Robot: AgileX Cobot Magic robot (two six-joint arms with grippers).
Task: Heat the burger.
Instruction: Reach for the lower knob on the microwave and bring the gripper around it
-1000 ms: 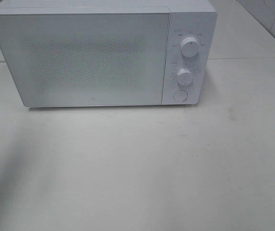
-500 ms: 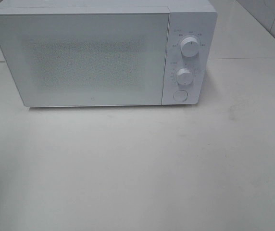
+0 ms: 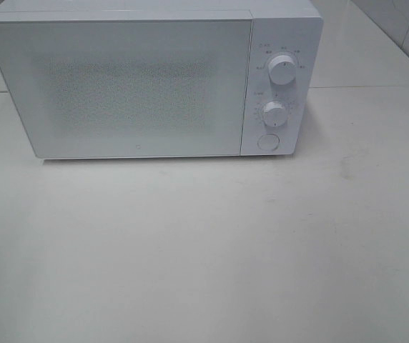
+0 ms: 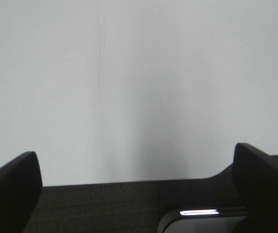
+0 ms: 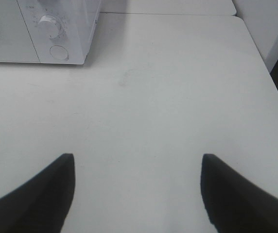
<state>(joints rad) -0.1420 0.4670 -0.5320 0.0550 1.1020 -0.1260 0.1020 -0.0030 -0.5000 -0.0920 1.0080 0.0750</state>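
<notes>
Where microwave stands, white tabletop, tiled wall

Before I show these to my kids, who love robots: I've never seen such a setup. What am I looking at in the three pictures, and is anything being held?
This is a robot with two arms, each ending in a two-fingered gripper. One picture comes from a camera mounted high above. It shows a white microwave, door shut, with two knobs, standing on a pale table. The other two pictures come from cameras on the wrists. The dark shapes at their edges are the fingers of the left gripper and the right gripper. Both grippers are open and hold nothing. No burger shows in any picture.
</notes>
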